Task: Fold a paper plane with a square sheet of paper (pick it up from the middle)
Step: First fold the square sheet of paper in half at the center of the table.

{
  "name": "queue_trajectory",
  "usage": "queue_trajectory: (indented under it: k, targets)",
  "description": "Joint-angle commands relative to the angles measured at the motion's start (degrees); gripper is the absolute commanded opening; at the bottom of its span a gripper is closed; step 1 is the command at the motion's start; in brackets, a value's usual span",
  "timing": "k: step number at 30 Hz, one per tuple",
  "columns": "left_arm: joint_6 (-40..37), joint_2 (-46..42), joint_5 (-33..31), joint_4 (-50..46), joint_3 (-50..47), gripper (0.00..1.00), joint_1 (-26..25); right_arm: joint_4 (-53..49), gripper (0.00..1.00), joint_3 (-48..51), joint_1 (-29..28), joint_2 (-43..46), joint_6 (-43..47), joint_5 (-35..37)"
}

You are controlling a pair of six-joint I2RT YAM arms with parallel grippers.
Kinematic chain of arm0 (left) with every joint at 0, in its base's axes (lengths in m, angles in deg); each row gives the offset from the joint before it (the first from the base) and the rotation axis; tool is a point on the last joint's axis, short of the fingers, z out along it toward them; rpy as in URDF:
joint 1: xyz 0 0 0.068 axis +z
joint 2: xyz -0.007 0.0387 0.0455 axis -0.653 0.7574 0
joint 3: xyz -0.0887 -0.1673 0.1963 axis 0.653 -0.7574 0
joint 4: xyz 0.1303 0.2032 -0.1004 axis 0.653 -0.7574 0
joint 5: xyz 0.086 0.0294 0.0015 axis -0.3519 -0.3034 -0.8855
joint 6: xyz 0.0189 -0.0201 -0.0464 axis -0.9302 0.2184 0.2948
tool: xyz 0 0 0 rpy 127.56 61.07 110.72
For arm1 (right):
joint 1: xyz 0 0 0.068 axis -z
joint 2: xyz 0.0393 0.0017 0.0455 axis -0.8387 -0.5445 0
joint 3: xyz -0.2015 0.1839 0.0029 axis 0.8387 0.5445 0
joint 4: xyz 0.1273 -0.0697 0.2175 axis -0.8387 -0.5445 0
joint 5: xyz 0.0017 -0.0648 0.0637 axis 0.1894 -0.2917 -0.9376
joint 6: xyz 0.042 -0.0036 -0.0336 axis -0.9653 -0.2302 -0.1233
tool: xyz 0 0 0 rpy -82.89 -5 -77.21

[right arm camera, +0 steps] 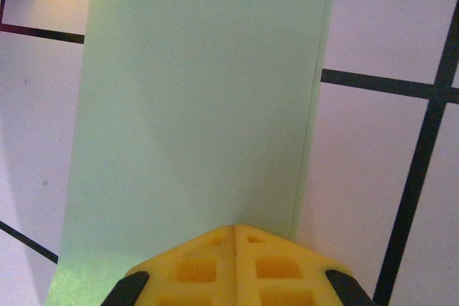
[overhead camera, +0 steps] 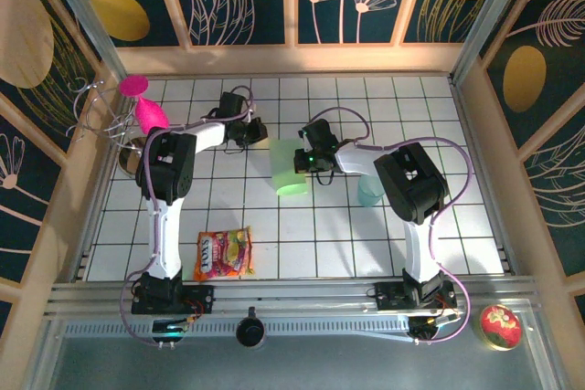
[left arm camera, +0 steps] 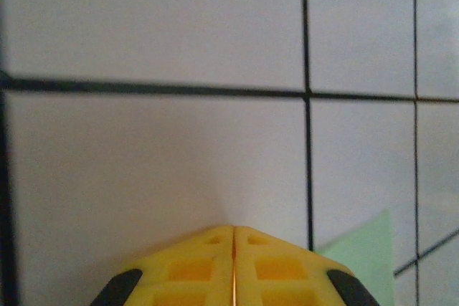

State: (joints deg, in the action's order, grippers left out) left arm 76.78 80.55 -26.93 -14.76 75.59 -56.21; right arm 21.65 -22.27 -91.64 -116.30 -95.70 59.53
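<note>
The square sheet of paper (overhead camera: 285, 160) lies mid-table, pale mint green and folded into a narrow doubled rectangle. No paper plane is in view. In the right wrist view the paper (right arm camera: 193, 105) shows two layers, their long edges running together down the right side. My right gripper (right arm camera: 234, 227) is shut, its tips down on the paper's near end; from above the right gripper (overhead camera: 303, 166) sits on the paper's right side. My left gripper (left arm camera: 234, 228) is shut over bare tile, with a paper corner (left arm camera: 367, 249) just to its right. From above, the left gripper (overhead camera: 258, 131) is beside the paper's far left corner.
A translucent teal cup (overhead camera: 370, 191) stands just in front of the right forearm. A candy bag (overhead camera: 223, 253) lies near the front left. A pink object (overhead camera: 146, 109), a wire rack (overhead camera: 91, 105) and a metal bowl (overhead camera: 131, 158) crowd the far left. A red tin (overhead camera: 499, 326) sits off the table, front right.
</note>
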Motion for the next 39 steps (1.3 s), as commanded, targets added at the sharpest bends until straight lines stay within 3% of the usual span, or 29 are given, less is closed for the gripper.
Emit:
queue_trajectory:
  k: [1,8,16,19,24,39]
  targets:
    - [-1.64,2.41,-6.32,-4.66,3.02,0.09,2.11,-21.19,0.0,7.67,1.94,-9.05,1.08,12.26]
    - [4.41,-10.47,-0.77,3.43,-7.47,0.08,0.31,-20.47,0.0,6.38,1.73,-7.75,-0.72,10.84]
    - [14.9,-24.88,2.5,12.13,-28.3,0.06,-8.85,-20.02,0.0,6.44,1.53,-8.01,-1.9,9.1]
    - [18.03,-25.53,3.87,14.85,-32.82,0.05,-10.81,-19.85,0.0,6.46,1.56,-8.0,-2.09,9.12]
    - [16.64,-22.33,3.9,12.25,-31.2,0.06,-13.34,-19.76,0.0,6.59,1.41,-7.89,-2.44,9.26]
    - [11.26,-19.2,0.16,4.83,-33.63,0.05,-13.47,-19.96,0.0,7.16,1.2,-8.27,-2.83,10.31]
